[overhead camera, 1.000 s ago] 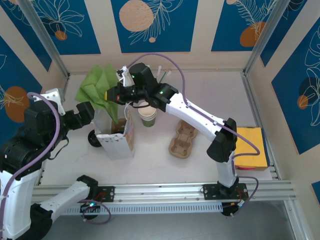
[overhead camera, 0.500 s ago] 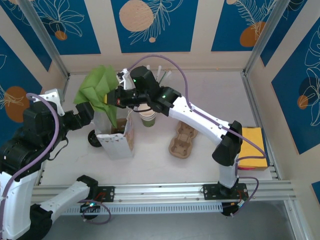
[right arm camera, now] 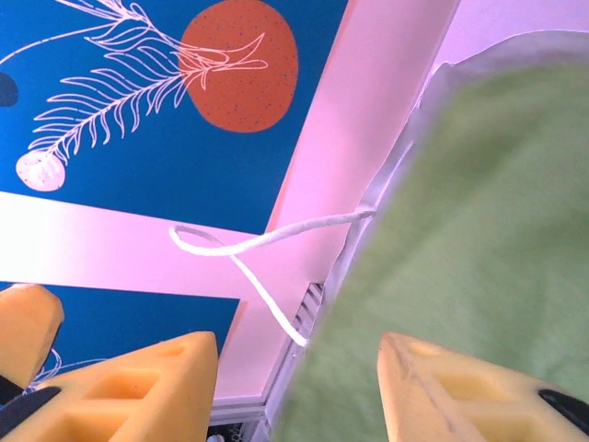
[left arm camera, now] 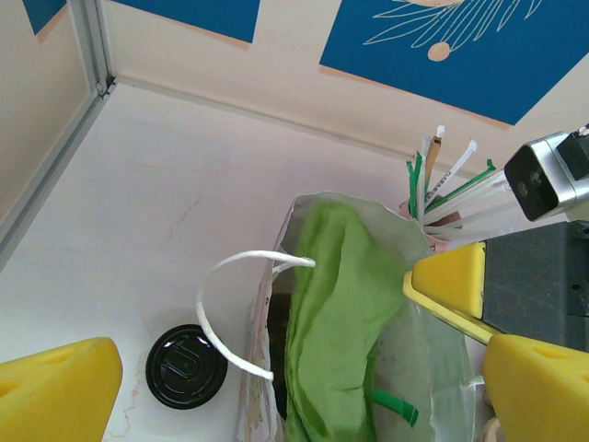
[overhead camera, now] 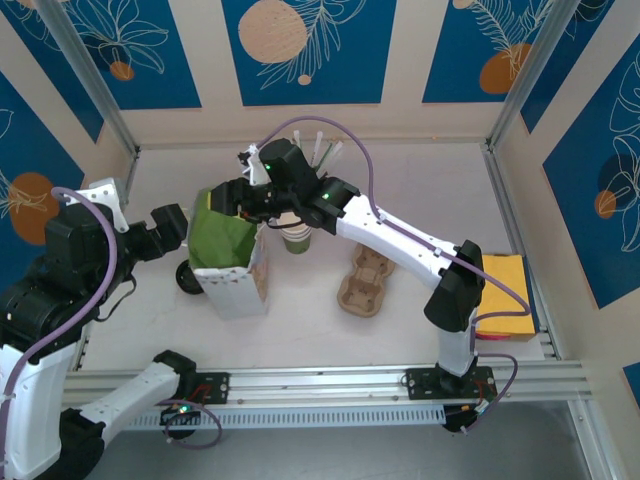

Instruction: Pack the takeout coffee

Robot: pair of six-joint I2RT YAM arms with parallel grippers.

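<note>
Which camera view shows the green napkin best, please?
The left wrist view: the napkin is sharp and well lit, stuffed into the open top of the bag. The top view shows the napkin small, as a green patch in the bag. The right wrist view gives a blurred green close-up.

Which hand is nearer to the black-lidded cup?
Left. The left hand is high up and to the left of the cup, beside the bag; the right hand is over the bag's open top, above the green napkin.

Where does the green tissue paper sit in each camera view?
Top external: green tissue paper in the paper bag's mouth, left of centre.
Left wrist: lower middle.
Right wrist: close up, on the right.
Shared landmark: the bag's white handle, beside it in both wrist views.
</note>
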